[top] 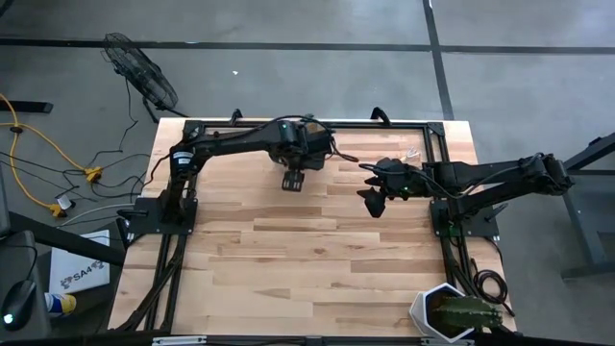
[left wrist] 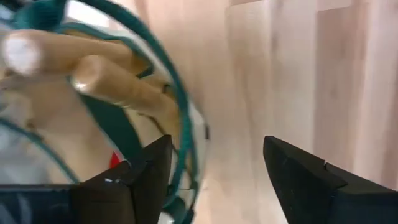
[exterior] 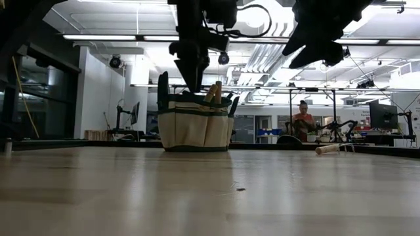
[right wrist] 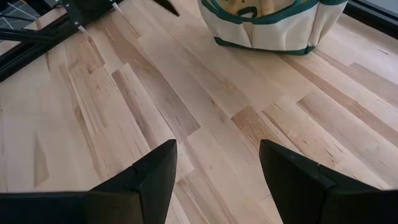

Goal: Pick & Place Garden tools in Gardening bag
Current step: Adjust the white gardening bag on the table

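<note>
The tan gardening bag (exterior: 195, 128) with green trim stands on the table at the far middle. Wooden tool handles (exterior: 213, 93) stick up out of it. In the high view my left arm covers most of it. My left gripper (left wrist: 217, 149) hangs open and empty just above the bag's rim (left wrist: 183, 118), and it also shows in the low view (exterior: 195, 72). My right gripper (right wrist: 217, 149) is open and empty, raised over bare table to the right of the bag (right wrist: 267, 28), and it also shows in the high view (top: 373, 200). A wooden-handled tool (exterior: 328, 149) lies on the table at the far right.
A spiky green plant in a white hexagonal pot (top: 450, 315) stands at the table's near right corner. Black frame rails (top: 442, 183) run along the table's sides and far edge. A person (exterior: 303, 118) sits in the room beyond the table.
</note>
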Available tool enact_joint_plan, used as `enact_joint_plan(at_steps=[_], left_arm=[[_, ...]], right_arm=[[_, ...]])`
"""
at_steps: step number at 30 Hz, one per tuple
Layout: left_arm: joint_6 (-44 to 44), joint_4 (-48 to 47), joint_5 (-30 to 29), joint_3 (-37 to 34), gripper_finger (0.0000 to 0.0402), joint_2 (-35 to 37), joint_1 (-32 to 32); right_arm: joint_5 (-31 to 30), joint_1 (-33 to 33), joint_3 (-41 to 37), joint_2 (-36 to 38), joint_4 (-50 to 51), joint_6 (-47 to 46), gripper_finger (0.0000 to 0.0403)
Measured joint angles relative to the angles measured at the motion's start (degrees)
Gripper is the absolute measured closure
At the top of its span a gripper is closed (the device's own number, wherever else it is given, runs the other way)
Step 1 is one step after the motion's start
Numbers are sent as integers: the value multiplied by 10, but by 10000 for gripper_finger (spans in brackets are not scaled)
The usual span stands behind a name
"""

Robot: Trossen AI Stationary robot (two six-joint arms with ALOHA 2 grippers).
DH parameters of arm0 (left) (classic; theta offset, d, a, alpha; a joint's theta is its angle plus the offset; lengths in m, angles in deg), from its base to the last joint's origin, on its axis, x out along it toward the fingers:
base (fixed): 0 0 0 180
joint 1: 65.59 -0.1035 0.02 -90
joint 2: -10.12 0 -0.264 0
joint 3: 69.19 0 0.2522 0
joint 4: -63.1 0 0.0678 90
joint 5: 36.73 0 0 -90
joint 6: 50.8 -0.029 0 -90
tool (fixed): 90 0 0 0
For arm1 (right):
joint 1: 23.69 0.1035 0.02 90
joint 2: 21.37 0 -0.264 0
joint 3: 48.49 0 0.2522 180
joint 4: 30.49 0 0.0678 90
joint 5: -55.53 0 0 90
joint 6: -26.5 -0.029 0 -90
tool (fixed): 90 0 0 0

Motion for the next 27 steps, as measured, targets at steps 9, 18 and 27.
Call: enact_joint_plan(at_steps=[9,18,27], left_arm=[[-31,4,-8,0,171,-4,0],[-57,32,-14,0,171,-22,-4],[-59,10,-18,-1,172,-22,-29]], right_arm=[[0,0,0,0,0,0,182],[1,0,0,0,1,1,182],[0,0,0,0,1,0,182]])
